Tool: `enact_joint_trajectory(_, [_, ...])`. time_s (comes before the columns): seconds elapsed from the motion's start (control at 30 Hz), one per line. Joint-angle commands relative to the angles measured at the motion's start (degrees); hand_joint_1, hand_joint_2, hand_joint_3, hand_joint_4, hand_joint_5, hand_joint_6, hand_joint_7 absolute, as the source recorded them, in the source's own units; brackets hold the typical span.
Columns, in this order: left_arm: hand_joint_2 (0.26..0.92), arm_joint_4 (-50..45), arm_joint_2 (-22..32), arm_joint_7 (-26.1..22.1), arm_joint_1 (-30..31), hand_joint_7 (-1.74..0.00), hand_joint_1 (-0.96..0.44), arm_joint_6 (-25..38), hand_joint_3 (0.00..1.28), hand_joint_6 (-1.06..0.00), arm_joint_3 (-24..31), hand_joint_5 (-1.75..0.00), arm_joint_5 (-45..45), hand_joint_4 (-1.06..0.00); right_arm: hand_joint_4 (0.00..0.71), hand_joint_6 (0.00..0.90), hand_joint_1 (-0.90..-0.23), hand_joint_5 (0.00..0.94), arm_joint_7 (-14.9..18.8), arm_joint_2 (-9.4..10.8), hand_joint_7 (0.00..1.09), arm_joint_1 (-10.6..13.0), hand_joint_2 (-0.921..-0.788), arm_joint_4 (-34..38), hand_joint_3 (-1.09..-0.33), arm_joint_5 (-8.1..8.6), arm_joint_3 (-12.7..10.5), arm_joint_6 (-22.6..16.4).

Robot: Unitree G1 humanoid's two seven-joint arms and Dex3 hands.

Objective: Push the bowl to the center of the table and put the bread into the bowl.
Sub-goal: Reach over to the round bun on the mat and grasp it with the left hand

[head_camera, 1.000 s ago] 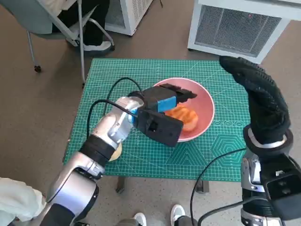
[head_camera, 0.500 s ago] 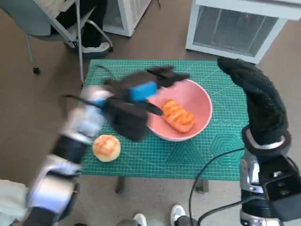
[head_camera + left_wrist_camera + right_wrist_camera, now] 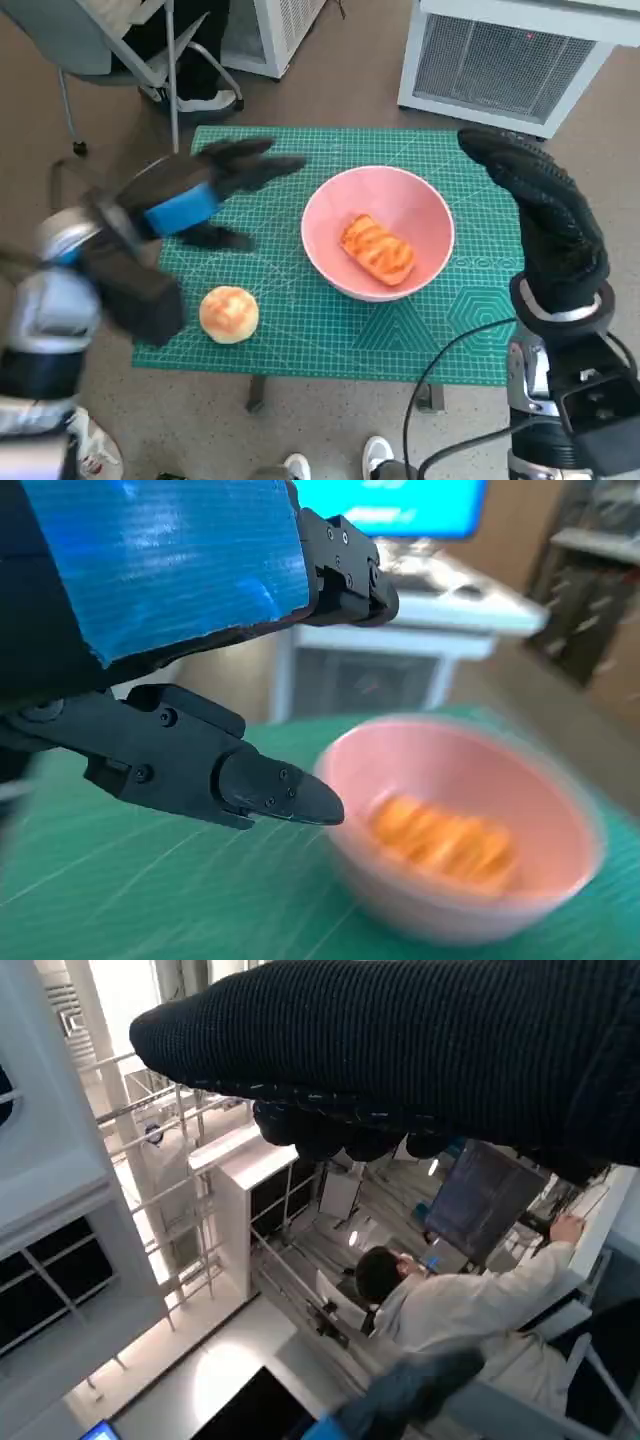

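Viewing from the head: the bread is seen lying in the pink bowl near the table centre; the left hand is spread, holding nothing. Left wrist view: fingers are empty beside the bowl. Right wrist view: whether the right hand is clenched cannot be told.

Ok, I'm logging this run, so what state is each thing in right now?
Pink plastic bowl: upright near the mat's middle, holding one bread.
Orange striped bread: lying inside the bowl.
Round golden bun: on the green mat, outside the bowl.
Left hand: empty, fingers apart, above the mat beside the bowl.
Right hand: raised, holding nothing.
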Motion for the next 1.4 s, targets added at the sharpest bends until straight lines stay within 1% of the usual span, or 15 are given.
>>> enact_joint_trajectory(0.03, [0.875, -2.2, 3.82, -1.84, 4.56, -0.11, -0.36, -1.91, 0.0, -0.39, 1.56, -0.01, -1.34, -0.31, 0.299, -0.001, -0.573, 0.001, 0.32, 0.44, 0.66, 0.95, -0.921, 0.14, -0.74, 0.83, 0.12, 0.67])
enact_joint_trajectory(0.17, [0.878, -3.23, 5.88, -2.51, 8.62, -0.07, -0.37, -2.72, 0.0, -0.39, 2.19, 0.0, -1.18, -0.3, 0.299, -0.001, -0.572, 0.001, 0.57, 0.47, 0.66, 0.74, -0.921, 0.59, -0.738, 1.07, 0.14, 0.52])
enact_joint_trajectory(0.3, [0.878, -4.12, 6.77, -2.68, 11.98, -0.06, -0.36, -2.61, 0.0, -0.38, 2.54, 0.0, -1.11, -0.29, 0.299, -0.001, -0.569, 0.001, 0.71, 0.42, 0.66, 0.55, -0.921, 1.02, -0.737, 1.02, 0.15, 0.32])
enact_joint_trajectory(0.5, [0.862, -4.18, 6.66, -2.51, 15.55, -0.03, -0.33, -2.2, 0.0, -0.37, 2.31, 0.0, -1.13, -0.26, 0.299, -0.001, -0.568, 0.001, 1.0, 0.24, 0.66, -0.01, -0.921, 2.2, -0.737, 0.88, 0.02, -0.1])
enact_joint_trajectory(0.63, [0.852, -3.21, 5.75, -2.26, 16.6, -0.02, -0.31, -2.06, 0.0, -0.37, 1.57, 0.0, -0.96, -0.24, 0.3, -0.001, -0.57, 0.001, 1.13, 0.03, 0.67, -0.38, -0.921, 2.71, -0.736, 0.66, -0.03, -0.2])
enact_joint_trajectory(0.8, [0.844, -0.27, 4.15, -1.15, 16.43, -0.02, -0.29, -2.44, 0.0, -0.37, -0.55, 0.0, 1.16, -0.24, 0.3, -0.001, -0.568, 0.001, 1.38, -0.32, 0.66, -0.75, -0.921, 3.13, -0.738, 0.69, -0.1, -0.13])
enact_joint_trajectory(1.03, [0.854, 5.75, 1.17, 0.1, 14.95, -0.01, -0.3, -1.86, 0.01, -0.35, -4.99, 0.0, 4.79, -0.22, 0.3, -0.001, -0.567, 0.001, 1.72, -0.72, 0.66, -0.91, -0.921, 3.12, -0.739, 0.68, -0.15, 0.08])
enact_joint_trajectory(1.17, [0.858, 10.64, -1.12, 1.06, 13.29, 0.0, -0.3, -1.59, 0.01, -0.35, -7.09, 0.0, 6.43, -0.23, 0.3, -0.001, -0.567, 0.001, 1.98, -0.96, 0.66, -0.98, -0.921, 2.96, -0.739, 1.09, -0.15, 0.52])
enact_joint_trajectory(1.3, [0.863, 16.55, -3.28, 4.31, 11.3, -0.01, -0.27, -2.78, 0.01, -0.36, -8.98, -0.02, 8.97, -0.26, 0.3, -0.001, -0.565, 0.001, 1.94, -0.98, 0.66, -0.87, -0.921, 2.71, -0.739, 1.01, -0.15, 0.68])
enact_joint_trajectory(1.37, [0.873, 19.1, -4.02, 6.99, 10.51, -0.02, -0.25, -3.8, 0.01, -0.39, -9.86, -0.03, 10.71, -0.3, 0.3, -0.001, -0.563, 0.001, 1.96, -0.98, 0.66, -0.81, -0.921, 2.54, -0.739, 0.99, -0.13, 0.71])
enact_joint_trajectory(1.4, [0.875, 20.6, -4.49, 9.08, 10.15, -0.03, -0.25, -4.44, 0.01, -0.39, -10.36, -0.04, 11.95, -0.31, 0.3, -0.001, -0.563, 0.001, 2.01, -0.99, 0.66, -0.73, -0.921, 2.45, -0.74, 1.04, -0.12, 0.7])
